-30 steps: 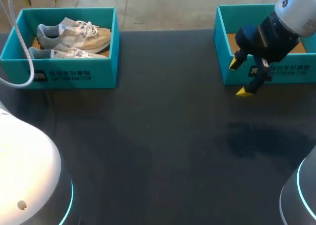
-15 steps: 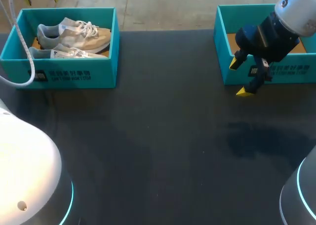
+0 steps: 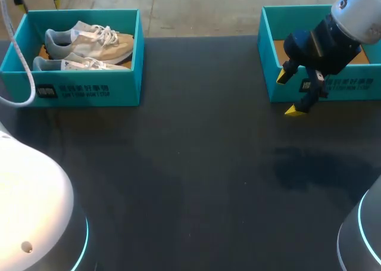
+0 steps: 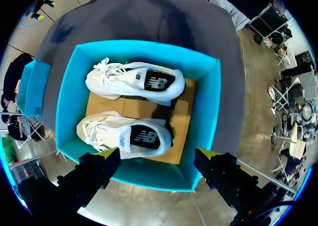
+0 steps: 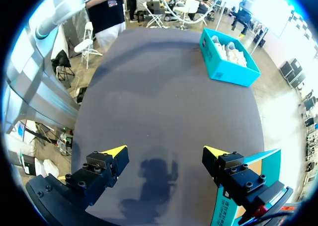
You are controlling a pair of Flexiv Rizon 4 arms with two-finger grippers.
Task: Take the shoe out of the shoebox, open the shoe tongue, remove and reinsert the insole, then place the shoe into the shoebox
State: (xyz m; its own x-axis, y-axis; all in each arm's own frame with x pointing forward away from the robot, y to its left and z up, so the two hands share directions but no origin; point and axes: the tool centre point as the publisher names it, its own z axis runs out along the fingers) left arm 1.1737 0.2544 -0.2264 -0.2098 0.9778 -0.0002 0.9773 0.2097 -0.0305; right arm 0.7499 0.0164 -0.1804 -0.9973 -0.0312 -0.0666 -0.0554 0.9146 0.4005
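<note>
The teal shoebox [image 3: 89, 92] at the table's far left holds two pale sneakers side by side: a beige and grey one [image 3: 89, 40] at the back, a white one [image 3: 80, 64] in front. My left gripper [image 3: 37, 0] hangs open above the box's back left edge. In the left wrist view this gripper [image 4: 158, 154] hovers over the box wall [image 4: 208, 112], the beige sneaker [image 4: 124, 136] nearest its fingers and the white sneaker [image 4: 136, 82] beyond. My right gripper [image 3: 289, 93] stands open and empty by the second box.
A second teal box [image 3: 268, 62] with a bare cardboard floor stands at the far right; my right gripper [image 5: 165, 150] hangs just in front of its wall [image 5: 248, 186]. Dark tabletop [image 3: 196, 164] spreads between the boxes. The shoebox with sneakers [image 5: 228, 57] shows far ahead.
My left gripper has shifted a little to the left above the shoebox, its cable swinging along. The right arm has kept still.
</note>
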